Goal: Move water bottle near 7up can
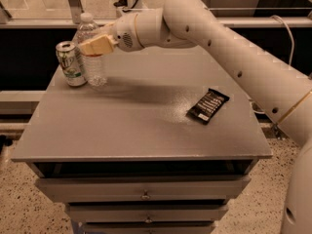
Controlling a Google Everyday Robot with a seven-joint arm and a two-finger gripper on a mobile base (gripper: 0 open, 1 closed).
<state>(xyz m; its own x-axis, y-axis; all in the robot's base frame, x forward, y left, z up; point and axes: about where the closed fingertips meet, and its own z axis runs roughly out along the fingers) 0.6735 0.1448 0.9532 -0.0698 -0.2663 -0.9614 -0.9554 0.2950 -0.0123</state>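
**Gripper opening around the bottle, right beside the can**

The gripper sits over the back left corner of the grey table. Its tan fingers are opening around the middle of the water bottle. The bottle is upright, with its base at the table surface. Its white cap rises above the fingers and its clear ribbed body shows below them. No writing can be read on the bottle.

Just to the left of the bottle stands the 7up can, upright and so close that the two look to be touching or nearly so. The can is shorter than the bottle. It has a shiny metal top and a white and green label, but the lettering is too blurred to read.

The white arm comes in from the right and runs leftward to the gripper, casting a soft shadow on the tabletop. Well apart from the bottle and can, toward the right side of the table, a flat black snack wrapper lies at an angle. Its pale markings are not legible. Drawers are stacked below the tabletop.
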